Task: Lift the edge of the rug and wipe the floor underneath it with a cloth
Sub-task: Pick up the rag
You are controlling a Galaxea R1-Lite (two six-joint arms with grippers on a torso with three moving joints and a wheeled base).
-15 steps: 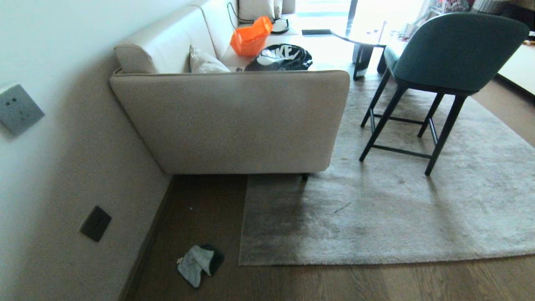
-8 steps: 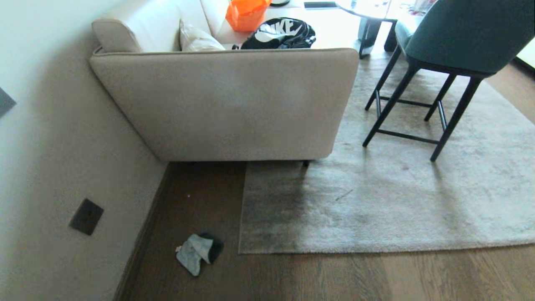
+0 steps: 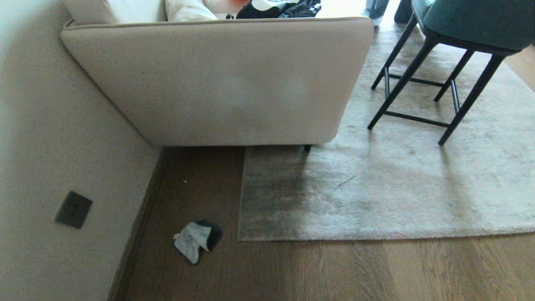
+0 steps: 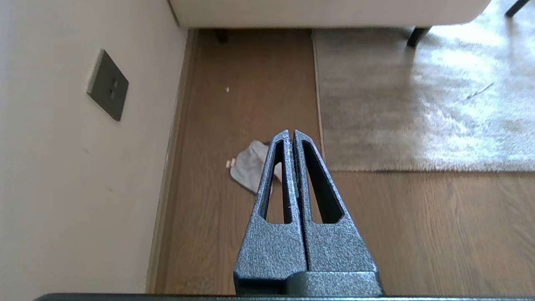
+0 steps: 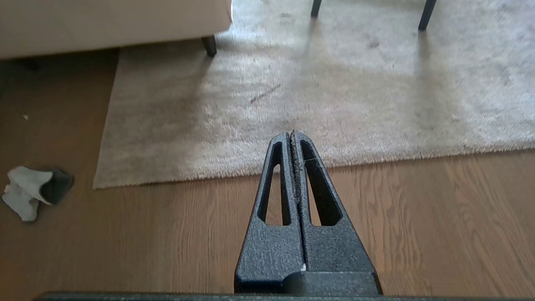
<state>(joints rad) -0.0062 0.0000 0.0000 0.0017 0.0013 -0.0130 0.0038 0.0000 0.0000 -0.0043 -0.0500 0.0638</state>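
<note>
The pale grey-beige rug [image 3: 397,188] lies flat on the dark wooden floor [image 3: 317,271]. Its near edge [image 3: 376,239] and left corner [image 3: 239,239] rest on the boards. A small crumpled whitish cloth [image 3: 191,246] lies on the floor left of that corner, close to the wall. Neither arm appears in the head view. My left gripper [image 4: 291,133] is shut and empty, held high over the cloth [image 4: 248,169]. Also shut and empty, my right gripper [image 5: 291,134] hangs above the rug edge [image 5: 376,161], with the cloth [image 5: 25,190] far off to one side.
A beige sofa [image 3: 221,79] stands on the rug's far left part, against the wall [image 3: 50,138]. A dark-legged green chair [image 3: 455,50] stands on the rug to the right. A dark wall plate [image 3: 73,209] sits low on the wall, above a skirting board [image 3: 133,242].
The head view has tilted downward: sofa, chair, rug and cloth have all slid up in the picture and appear closer. Nothing on the floor has moved.
</note>
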